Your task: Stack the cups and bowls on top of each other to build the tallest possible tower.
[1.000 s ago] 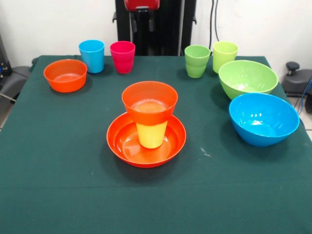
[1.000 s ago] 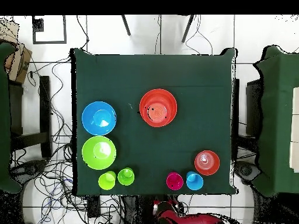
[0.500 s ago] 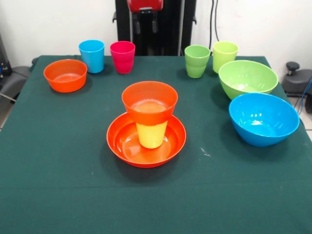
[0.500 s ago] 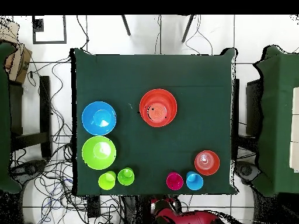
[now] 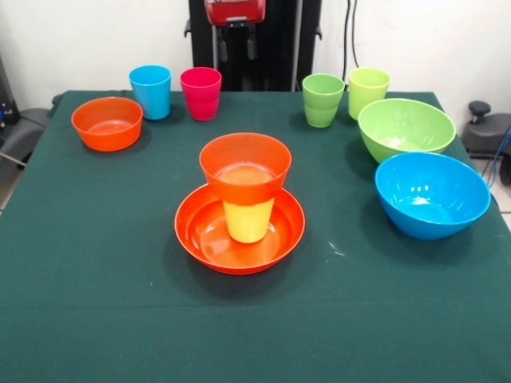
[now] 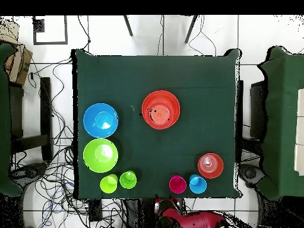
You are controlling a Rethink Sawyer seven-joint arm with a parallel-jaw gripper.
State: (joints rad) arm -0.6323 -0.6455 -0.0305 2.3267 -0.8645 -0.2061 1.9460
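Standing mid-table, tower (image 5: 243, 199) (cups (image 5: 185, 92) lining far edge).

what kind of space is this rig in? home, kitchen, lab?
Likely a lab: a cloth-covered table on white tiled floor, loose cables trailing around it, and plastic cups and bowls such as the blue bowl set out as test props.

Red arm (image 5: 235, 10), black pincer (image 5: 235, 47)

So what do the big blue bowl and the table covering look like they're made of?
The big blue bowl looks like glossy moulded plastic: bright highlights sit on its smooth inner wall. The table covering looks like matte dark green fabric, possibly felt: it shows no shine and bears faint pale marks. Neither can be confirmed by look alone.
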